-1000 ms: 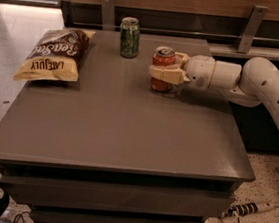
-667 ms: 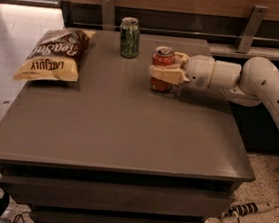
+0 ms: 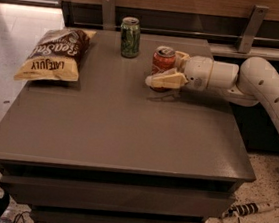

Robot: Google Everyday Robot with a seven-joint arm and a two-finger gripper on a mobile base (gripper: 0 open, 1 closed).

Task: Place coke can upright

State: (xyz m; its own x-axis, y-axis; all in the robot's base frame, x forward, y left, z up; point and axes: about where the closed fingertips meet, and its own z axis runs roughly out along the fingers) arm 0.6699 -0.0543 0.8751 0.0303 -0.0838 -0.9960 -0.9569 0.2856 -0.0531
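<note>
The coke can (image 3: 163,60) is red with a silver top and stands upright on the grey table (image 3: 112,130), right of the middle toward the back. My gripper (image 3: 164,68) reaches in from the right on the white arm (image 3: 263,87). Its cream fingers (image 3: 165,80) sit on either side of the can, one in front and one behind, wide open. The can's base rests on or just above the tabletop.
A green can (image 3: 130,37) stands upright at the back, just left of the coke can. A chip bag (image 3: 53,54) lies at the back left corner. A wooden wall with metal brackets (image 3: 252,26) runs behind the table. A power strip (image 3: 246,209) lies on the floor at the right.
</note>
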